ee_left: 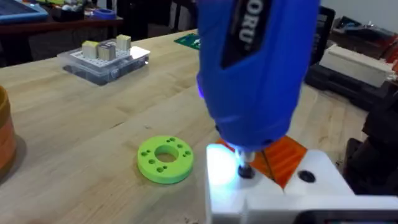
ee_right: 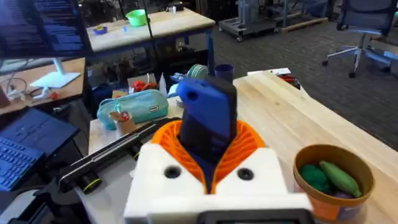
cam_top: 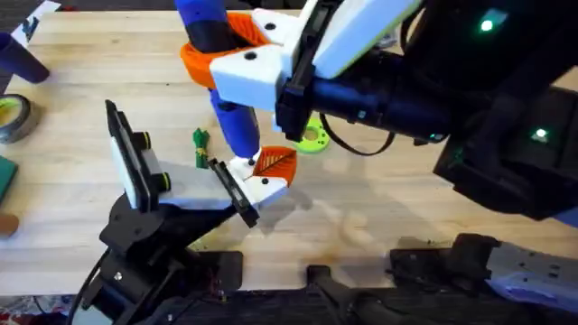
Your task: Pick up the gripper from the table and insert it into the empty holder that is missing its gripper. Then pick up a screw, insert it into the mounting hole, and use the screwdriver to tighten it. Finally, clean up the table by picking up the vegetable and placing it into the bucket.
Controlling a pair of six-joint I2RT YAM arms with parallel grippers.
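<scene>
Clamping the blue screwdriver (cam_top: 226, 99) upright, the right gripper (ee_right: 211, 155) has its white fingers with orange ribbed pads closed round the tool's body; the tool looks like rigid, smooth plastic, probably top-heavy, so a hold at mid-body seems right, with a risk of twisting in the pads under torque. Directly below the right gripper, the lit driver tip (ee_left: 245, 169) sits on the white-and-orange gripper part (cam_top: 266, 176), at what appears to be its mounting hole; the screw itself is too small to make out. That part reads as a stiff, light printed piece that could shift under downward push. The left gripper (cam_top: 235, 194) has the part seated in its own holder, as one of its fingers; whether it is open or closed I cannot tell. Just beyond the driver tip lies a green disc (ee_left: 165, 160), flat on the table (cam_top: 379, 208). Beside the right gripper stands the bucket (ee_right: 333, 180), green vegetables already inside.
</scene>
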